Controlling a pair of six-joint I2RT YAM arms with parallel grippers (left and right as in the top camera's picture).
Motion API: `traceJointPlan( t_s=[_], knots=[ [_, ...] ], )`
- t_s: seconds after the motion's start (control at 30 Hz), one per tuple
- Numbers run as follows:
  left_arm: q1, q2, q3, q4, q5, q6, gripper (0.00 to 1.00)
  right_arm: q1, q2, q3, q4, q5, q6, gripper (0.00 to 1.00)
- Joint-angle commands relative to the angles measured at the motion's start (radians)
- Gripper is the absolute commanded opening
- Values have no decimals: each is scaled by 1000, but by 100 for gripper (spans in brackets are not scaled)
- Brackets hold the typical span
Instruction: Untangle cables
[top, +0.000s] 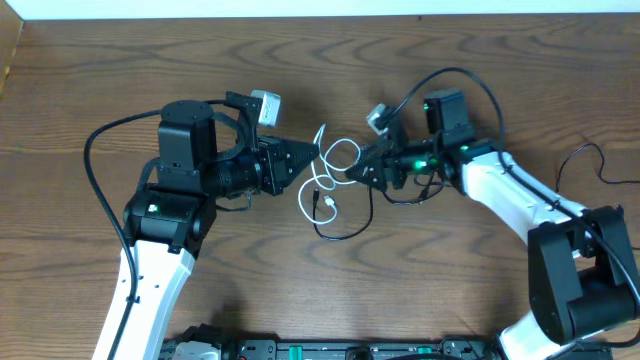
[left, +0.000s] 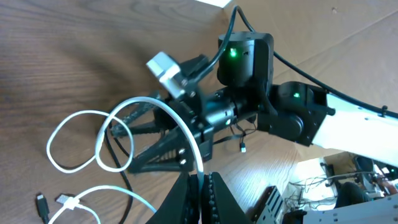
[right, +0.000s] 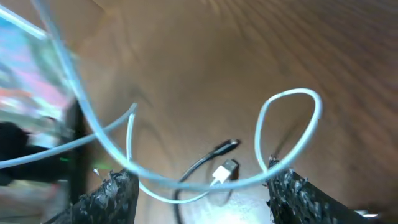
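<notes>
A white cable lies looped at mid-table, tangled with a thin black cable. My left gripper reaches in from the left and is shut on a strand of the white cable, pinched between its pads. My right gripper faces it from the right, just over the loops. In the right wrist view my right gripper stands open, and a white strand runs across the gap between its fingers. Below lie a white plug and a black plug.
The wooden table's far edge meets a white wall at the top. A thick black arm cable loops at the left, and another lies at the right. The left arm's base stands at lower left.
</notes>
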Motion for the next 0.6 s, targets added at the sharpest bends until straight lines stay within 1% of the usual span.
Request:
traceJointPlan(
  t_s=[0.0,0.07,0.13,0.27,0.37,0.47,0.57],
  knots=[
    [2,4,6,-2,12,29,8,50,-87,2,-13,153,-127,61],
    [2,4,6,-3,12,28,8,77,-154,2,-66,222,-217,61],
    [2,4,6,-3,12,28,8,87,-204,2,-108,238,-272,63],
    [2,4,6,-2,12,28,8,92,-298,2,-212,229,-340,69],
    [2,4,6,7,13,27,8,92,-346,2,-309,156,-418,69],
    [2,4,6,56,13,-34,8,92,-362,2,-351,140,-428,69],
    [2,4,6,117,35,-87,8,92,-362,2,-348,166,-425,69]
  ],
)
